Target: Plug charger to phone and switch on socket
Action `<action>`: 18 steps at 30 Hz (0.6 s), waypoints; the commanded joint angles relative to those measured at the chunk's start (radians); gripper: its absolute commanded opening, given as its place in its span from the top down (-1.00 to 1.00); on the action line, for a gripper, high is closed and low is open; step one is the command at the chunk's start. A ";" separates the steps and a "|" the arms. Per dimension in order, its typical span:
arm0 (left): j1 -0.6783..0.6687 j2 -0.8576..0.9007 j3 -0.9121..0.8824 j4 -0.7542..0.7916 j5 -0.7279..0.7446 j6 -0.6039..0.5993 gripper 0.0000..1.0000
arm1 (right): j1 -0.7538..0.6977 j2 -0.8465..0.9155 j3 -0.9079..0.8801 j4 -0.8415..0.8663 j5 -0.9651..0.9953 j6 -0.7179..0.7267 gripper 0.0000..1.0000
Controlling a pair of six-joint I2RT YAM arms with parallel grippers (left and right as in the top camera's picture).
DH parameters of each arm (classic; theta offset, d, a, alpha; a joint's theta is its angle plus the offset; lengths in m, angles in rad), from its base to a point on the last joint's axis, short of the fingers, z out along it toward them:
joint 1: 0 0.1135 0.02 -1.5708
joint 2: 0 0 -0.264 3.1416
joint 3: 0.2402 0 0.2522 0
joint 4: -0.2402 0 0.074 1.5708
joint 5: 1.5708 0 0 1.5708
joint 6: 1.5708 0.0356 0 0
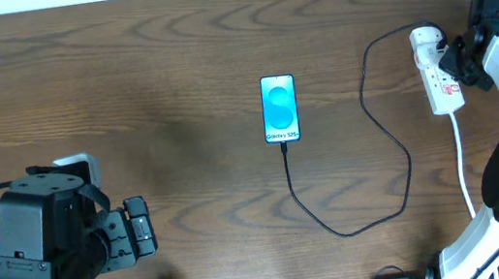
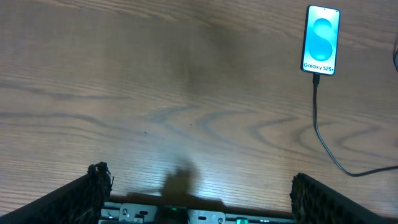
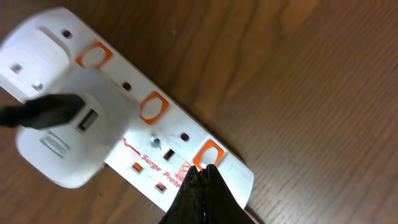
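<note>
- A dark wood-grain table fills the view, with a pale strip of wall along its far edge.
- The phone lies flat near the middle, screen lit blue. The charger, a thin black cable, already sits in the phone's near end and loops off toward the right.
- The socket, a white power strip, lies at the far right, its long axis running roughly from far to near. A white adapter sits in its far end.
- The right end effector is pressed together. Its tip rests at an orange-rimmed switch near the strip's near end; whether it presses it I cannot tell.
- The left end effector is spread wide and empty, high at the near left corner, well apart from everything.
- Judgement: plugging looks done. The switch remains, and the right arm is far closer, with the switch directly beneath its tip.
</note>
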 commanded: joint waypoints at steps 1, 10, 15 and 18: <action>0.002 -0.002 -0.006 -0.003 -0.013 0.009 -0.89 | -0.010 0.017 0.026 0.016 -0.001 -0.015 0.98; 0.002 -0.030 -0.006 -0.003 -0.013 0.009 -0.89 | -0.010 0.058 0.040 0.034 -0.005 -0.023 0.98; 0.002 -0.080 -0.006 -0.003 -0.013 0.009 -0.89 | -0.010 0.080 0.068 0.035 -0.008 -0.023 0.98; 0.002 -0.120 -0.006 -0.003 -0.013 0.009 -0.89 | -0.010 0.088 0.084 0.034 -0.008 -0.023 0.98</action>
